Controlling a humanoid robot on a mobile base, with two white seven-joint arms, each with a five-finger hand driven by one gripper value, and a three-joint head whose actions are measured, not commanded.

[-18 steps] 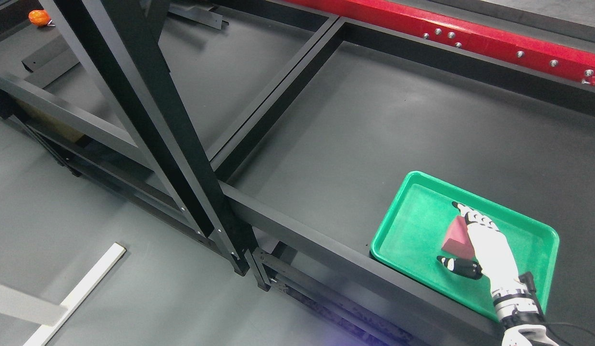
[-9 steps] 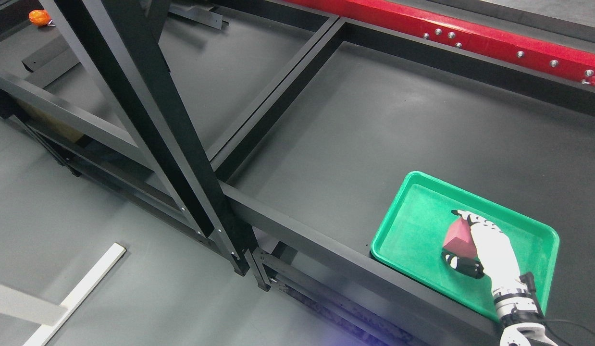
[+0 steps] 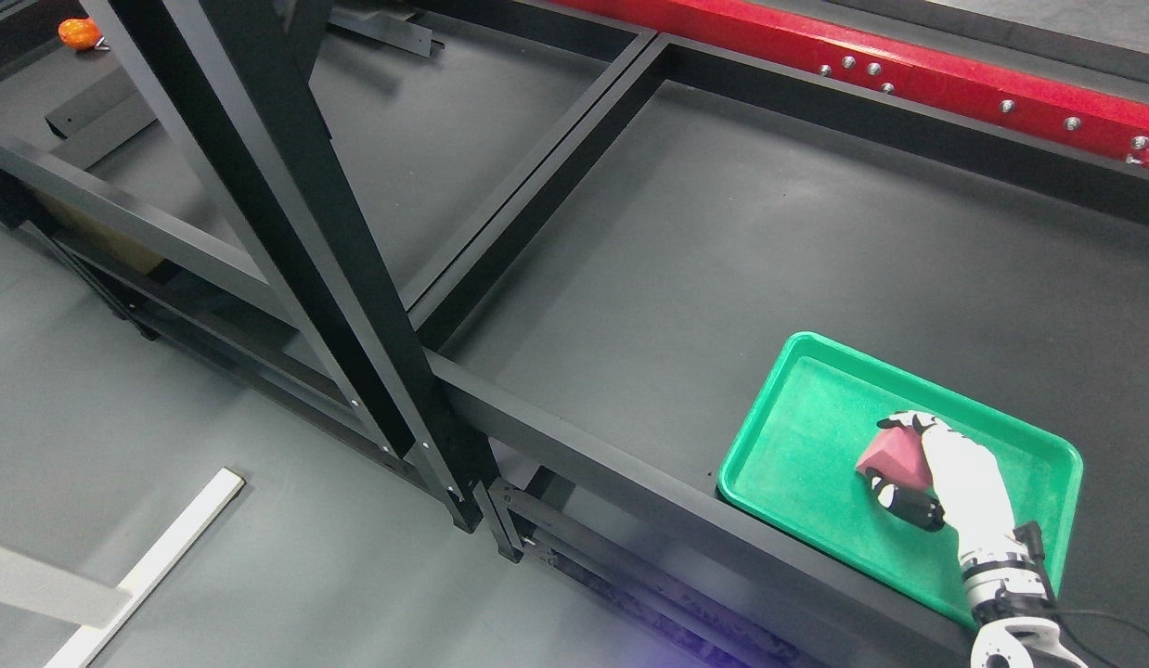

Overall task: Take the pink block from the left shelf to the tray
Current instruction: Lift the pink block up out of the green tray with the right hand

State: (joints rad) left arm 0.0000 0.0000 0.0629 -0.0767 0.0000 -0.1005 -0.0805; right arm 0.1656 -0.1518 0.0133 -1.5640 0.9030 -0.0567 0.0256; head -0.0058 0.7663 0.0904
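grasping is the step in hand: the white right hand (image 3: 955, 478) is clamped on the pink faceted block (image 3: 895, 456), low over the green plastic tray (image 3: 797, 436). next, i judge, it lifts the block clear.

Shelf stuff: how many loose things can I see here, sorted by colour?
Pink: 1, the pink block, held by the right hand over the tray.
Green: 1, the tray.
Orange: 1, a small orange object at the far left.
Total: 3.
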